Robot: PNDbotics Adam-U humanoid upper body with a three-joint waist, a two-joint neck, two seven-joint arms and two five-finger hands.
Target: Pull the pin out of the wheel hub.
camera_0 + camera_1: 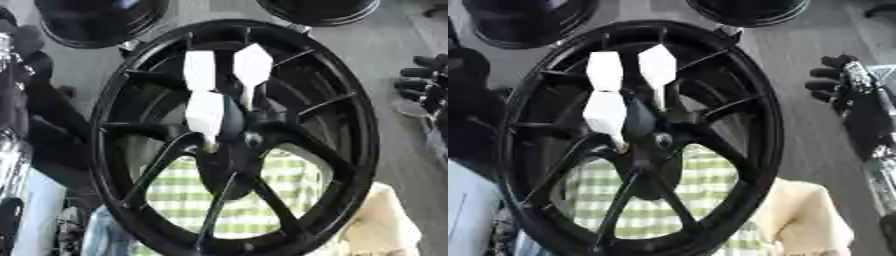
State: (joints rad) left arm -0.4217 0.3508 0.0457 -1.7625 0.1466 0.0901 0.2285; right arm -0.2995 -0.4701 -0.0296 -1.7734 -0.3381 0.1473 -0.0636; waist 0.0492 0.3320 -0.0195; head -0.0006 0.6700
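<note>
- The right hand [837, 80] is hanging at the right edge, well apart from the wheel. Its dark fingers [826, 74] are lying side by side, relaxed and lightly bent, and are holding nothing.
- At the left edge a dark shape is lying against the rim. Whether a left hand is gripping there cannot be told.
- The wheel [350, 165] is filling the middle of the view, with its black spokes running in to the hub [236, 131].
- Three white pins are sticking up out of the hub area:
  - the lower pin [206, 114], just left of centre, with its tip going into the hub;
  - the upper left pin [199, 70];
  - the upper right pin [252, 65], with a thin shank running down toward the centre.
- No pin looks pulled yet, so the reach is probably the step in hand.
- To do it well, the hand should be coming in over the rim and closing on one white head only. It should then be drawing along the shank's line rather than levering sideways against a spoke or the neighbouring pins.
- A green checked cloth [262, 187] is showing through the spokes, with a cream cloth [807, 212] beside it.
- The right eye view is showing the whole right hand and its silver wrist, while the left eye view is cutting it at the frame edge.
- The left eye view is giving more of the dark shape along the left rim.
</note>
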